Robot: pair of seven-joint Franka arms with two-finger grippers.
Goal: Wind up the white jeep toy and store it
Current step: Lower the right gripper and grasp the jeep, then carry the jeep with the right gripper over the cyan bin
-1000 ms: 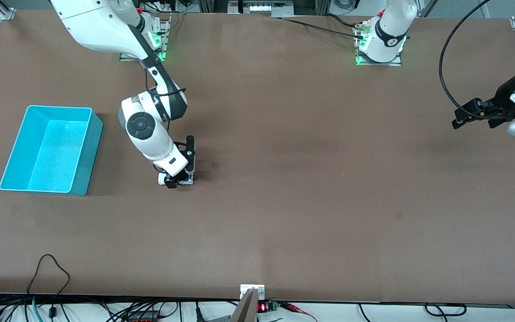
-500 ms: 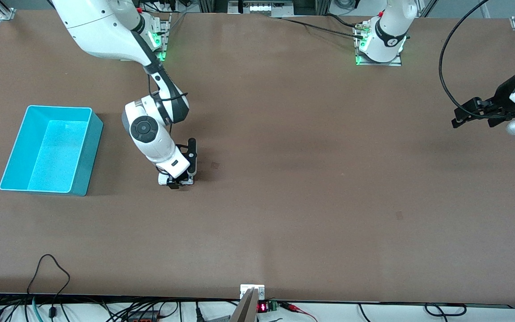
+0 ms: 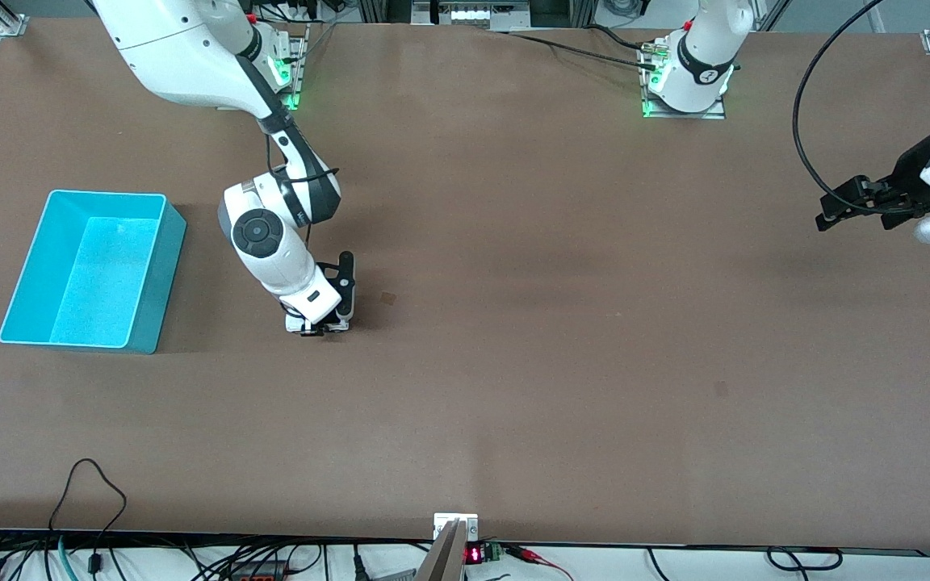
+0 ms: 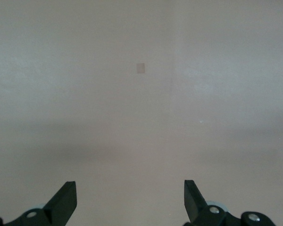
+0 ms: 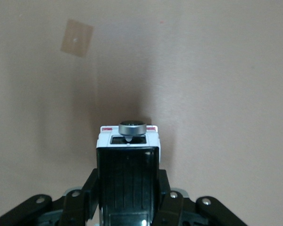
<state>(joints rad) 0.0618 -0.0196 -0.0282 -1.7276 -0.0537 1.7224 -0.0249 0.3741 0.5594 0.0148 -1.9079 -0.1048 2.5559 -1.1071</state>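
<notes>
Your right gripper is down at the surface, fingers clamped on the flanks of the white jeep toy (black ribbed roof showing between them, spare wheel on its end), which sits on the surface beside the teal bin, toward the left arm's end from it. Your left gripper waits over bare surface at the left arm's end, fingers spread wide apart and holding nothing.

right gripper clamped low; left gripper waits, spread.
</notes>
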